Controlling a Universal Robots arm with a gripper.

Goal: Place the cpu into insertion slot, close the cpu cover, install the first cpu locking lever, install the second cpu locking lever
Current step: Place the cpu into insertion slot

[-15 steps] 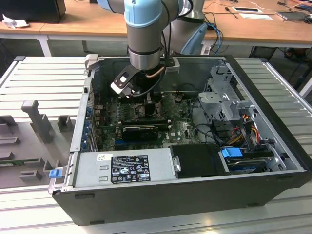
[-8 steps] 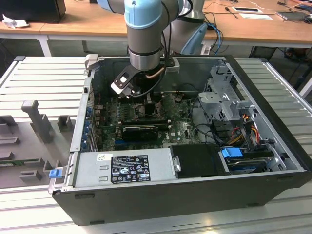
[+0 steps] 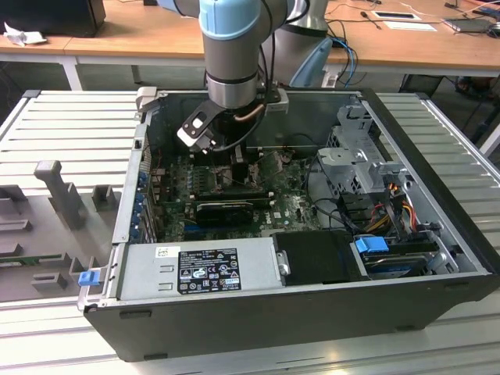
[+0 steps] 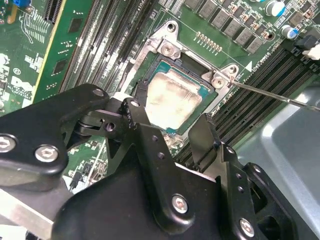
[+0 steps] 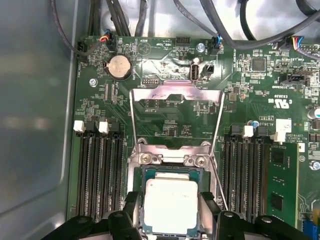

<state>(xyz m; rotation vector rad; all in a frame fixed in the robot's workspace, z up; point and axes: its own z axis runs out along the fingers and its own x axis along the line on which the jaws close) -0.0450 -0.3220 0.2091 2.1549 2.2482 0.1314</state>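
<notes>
While the tool [image 5: 170, 201] straddles the cpu [image 4: 172, 102], which lies in the insertion slot [image 5: 172, 171], I cannot tell whether it is clamped or released. In the first wrist view the cpu cover [image 5: 175, 95] stands swung open and small white print dots the green motherboard [image 5: 160, 50]. The second wrist view adds a thin lever rod [image 4: 270, 95] angled clear of the socket. In the exterior view a printed label [image 3: 207, 269] marks the power supply [image 3: 258, 269] at the case's [image 3: 312, 316] near edge

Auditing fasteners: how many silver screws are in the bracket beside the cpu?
2: silver screws, one at each end of the grey metal bracket beside the pale square cpu; the black gripper may hide others.
</notes>
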